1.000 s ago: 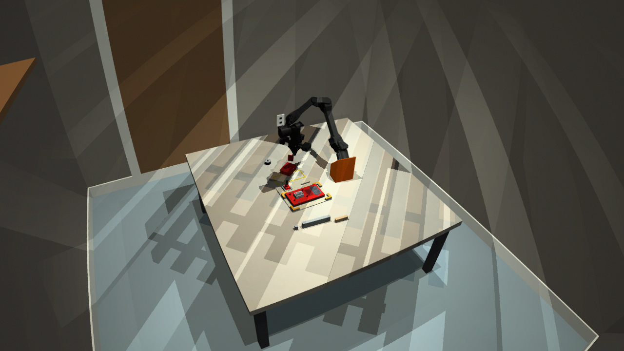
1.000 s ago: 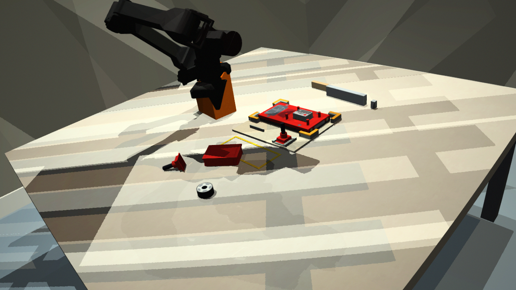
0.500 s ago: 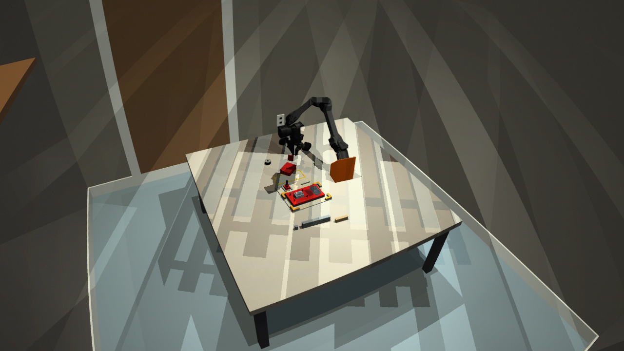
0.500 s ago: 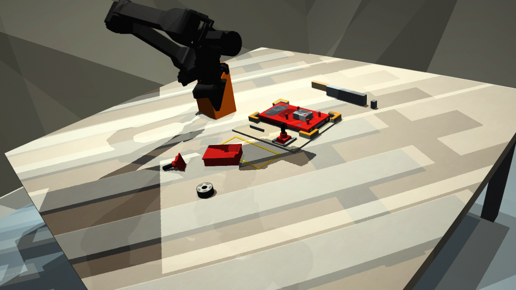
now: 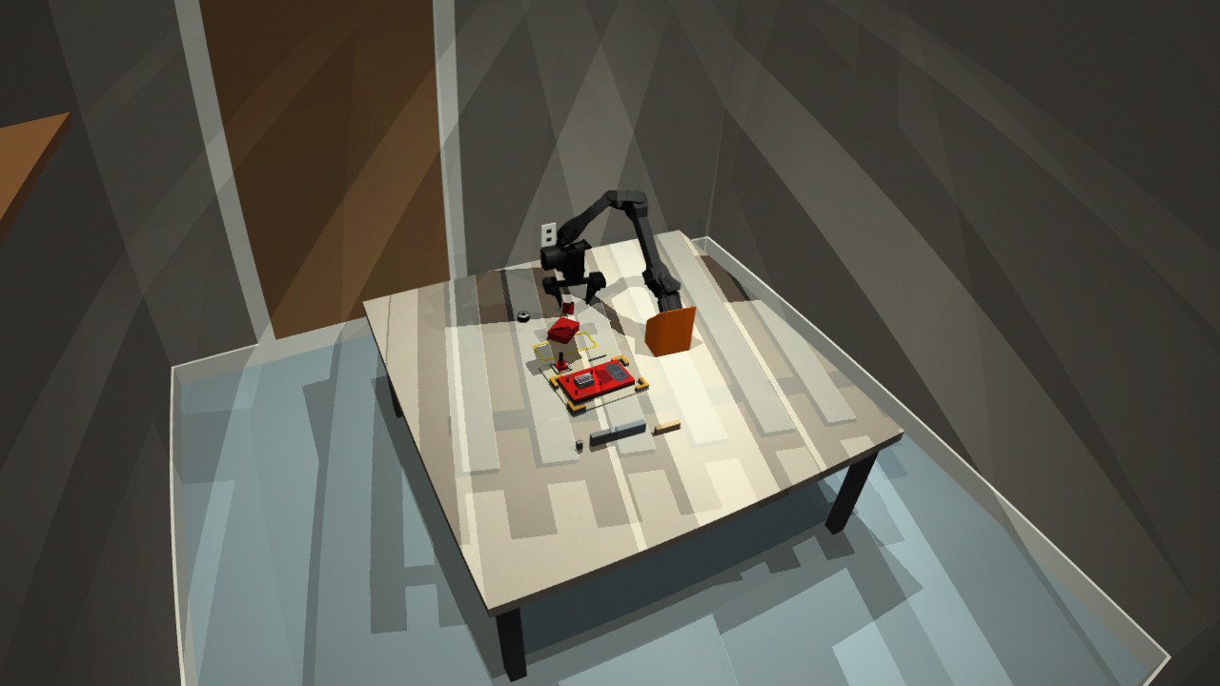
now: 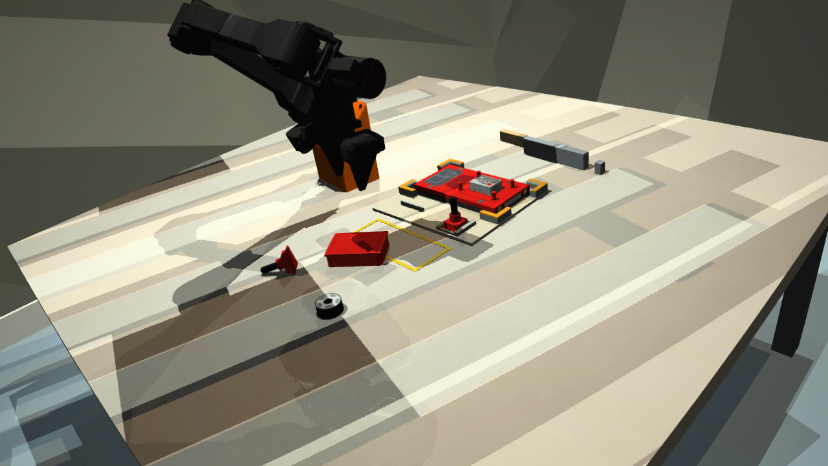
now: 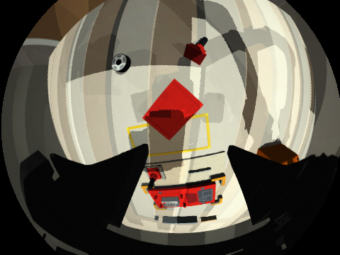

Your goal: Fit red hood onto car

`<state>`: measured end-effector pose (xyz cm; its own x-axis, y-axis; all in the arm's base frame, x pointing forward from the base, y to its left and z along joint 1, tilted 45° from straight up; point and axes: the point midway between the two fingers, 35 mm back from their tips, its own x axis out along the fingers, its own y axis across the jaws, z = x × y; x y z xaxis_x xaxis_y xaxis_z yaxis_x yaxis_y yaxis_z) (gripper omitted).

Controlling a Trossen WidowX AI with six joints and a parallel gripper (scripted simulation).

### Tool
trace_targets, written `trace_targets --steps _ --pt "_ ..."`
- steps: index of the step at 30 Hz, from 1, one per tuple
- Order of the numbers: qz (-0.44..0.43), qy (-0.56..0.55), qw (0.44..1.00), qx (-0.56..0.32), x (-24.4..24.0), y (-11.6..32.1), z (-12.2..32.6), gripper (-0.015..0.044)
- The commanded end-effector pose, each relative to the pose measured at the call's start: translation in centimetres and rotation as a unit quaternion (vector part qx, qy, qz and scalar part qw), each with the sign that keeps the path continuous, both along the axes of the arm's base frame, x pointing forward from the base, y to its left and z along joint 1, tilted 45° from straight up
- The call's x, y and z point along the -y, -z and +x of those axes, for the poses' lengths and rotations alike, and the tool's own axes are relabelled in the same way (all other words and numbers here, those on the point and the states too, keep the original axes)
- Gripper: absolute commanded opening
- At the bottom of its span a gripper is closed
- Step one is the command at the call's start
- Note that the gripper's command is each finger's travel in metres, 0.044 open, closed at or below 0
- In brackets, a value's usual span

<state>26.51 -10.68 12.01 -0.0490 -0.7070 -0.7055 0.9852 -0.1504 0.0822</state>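
Note:
The red hood (image 5: 562,330) (image 6: 357,252) (image 7: 173,103) lies roof up on the table, turned at an angle, one part over the yellow outline (image 6: 433,259) (image 7: 208,131). Its corner holes are hidden. My gripper (image 5: 576,304) (image 6: 351,180) (image 7: 189,149) is open and empty, above the table and higher than the hood, fingers pointing down. The red chassis (image 5: 603,375) (image 6: 441,192) (image 7: 191,198) sits between the jig's yellow corner brackets (image 5: 577,408) (image 6: 495,215). The grey engine block (image 5: 583,379) (image 6: 485,184) (image 7: 170,202) is on its deck, with the short pegs around it.
A red piece with a black stick (image 6: 453,219) (image 7: 154,173) stands between hood and chassis. A similar piece (image 6: 286,260) (image 7: 195,53) lies on its side beyond the hood. A wheel (image 5: 523,316) (image 6: 328,305) (image 7: 121,63), an orange block (image 5: 671,332) and a grey bar (image 5: 618,433) (image 6: 555,152) are around.

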Motion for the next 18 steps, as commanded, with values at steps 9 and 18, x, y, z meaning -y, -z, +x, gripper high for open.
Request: trace_targets --steps 9,18 --pt "0.019 -0.241 0.939 -0.245 1.5 0.4 0.7 0.0440" --pt "0.029 -0.387 0.835 -0.390 2.3 0.6 1.0 0.0440"
